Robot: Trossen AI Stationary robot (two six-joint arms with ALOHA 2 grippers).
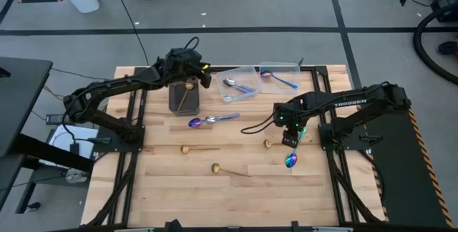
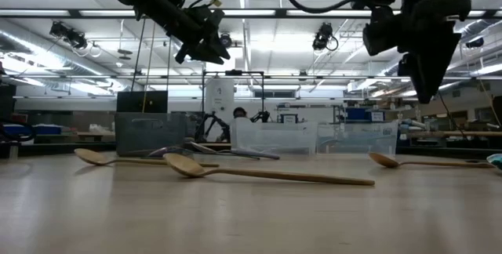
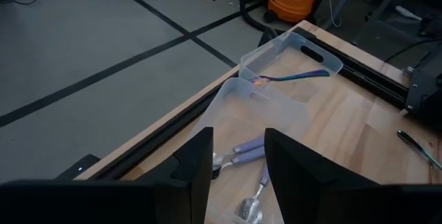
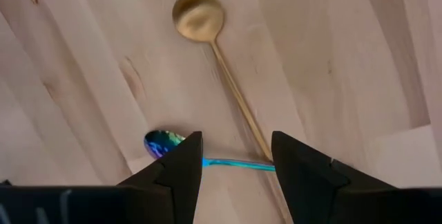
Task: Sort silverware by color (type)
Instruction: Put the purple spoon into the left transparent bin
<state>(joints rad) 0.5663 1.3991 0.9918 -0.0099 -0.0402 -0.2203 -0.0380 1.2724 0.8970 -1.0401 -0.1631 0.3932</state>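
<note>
My right gripper (image 1: 290,137) hangs open above the table's right middle, pointing down. Below it a rainbow spoon (image 4: 162,143) lies flat, its teal handle (image 4: 231,163) crossing under the gap between my fingers. A gold spoon (image 4: 199,15) lies beside it, its handle running under the teal one. Two more gold spoons (image 1: 187,148) (image 1: 215,167) lie near the middle. A rainbow and a silver spoon (image 1: 207,120) lie together farther back. My left gripper (image 1: 206,74) is open and holds nothing, high over the far edge between the dark container (image 1: 182,97) and a clear container (image 3: 276,113).
The dark container holds a gold spoon (image 1: 187,89). The nearer clear container (image 1: 240,85) holds silver spoons (image 3: 242,148), the farther one (image 1: 280,74) a rainbow spoon (image 3: 297,77). Black rails (image 1: 132,153) run along both sides of the wooden top.
</note>
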